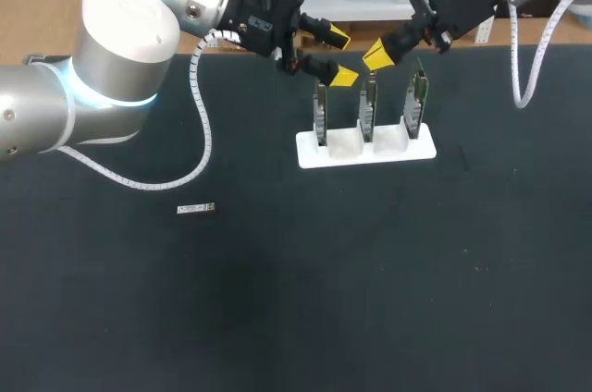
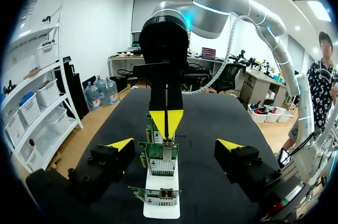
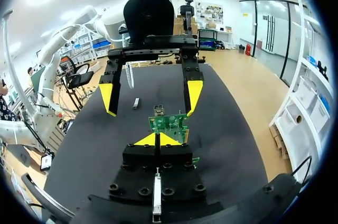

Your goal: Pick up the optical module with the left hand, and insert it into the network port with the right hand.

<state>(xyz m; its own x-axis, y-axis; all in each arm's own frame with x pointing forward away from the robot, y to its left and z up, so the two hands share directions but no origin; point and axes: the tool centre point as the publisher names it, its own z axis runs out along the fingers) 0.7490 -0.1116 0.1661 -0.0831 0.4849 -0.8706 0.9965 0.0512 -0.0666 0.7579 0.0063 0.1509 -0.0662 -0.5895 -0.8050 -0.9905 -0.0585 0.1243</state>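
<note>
Overhead, slim metallic optical module (image 1: pixel 196 210) on matte black table (image 1: pixel 277 300), left gripper (image 1: pixel 339 57) spread wide, right gripper (image 1: pixel 379 55) pinched together.

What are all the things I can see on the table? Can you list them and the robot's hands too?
optical module: one, silver-grey, lying flat by itself on the table, off to the left arm's side of the stand.
network cards: three, green, standing upright in a row in the stand.
stand: one, white, at the far middle of the table.
table: one, black top.
left end effector: one, black with yellow tips, open, empty, above the left end of the card row.
right end effector: one, black with yellow tips, shut, empty, just above the middle card.
</note>
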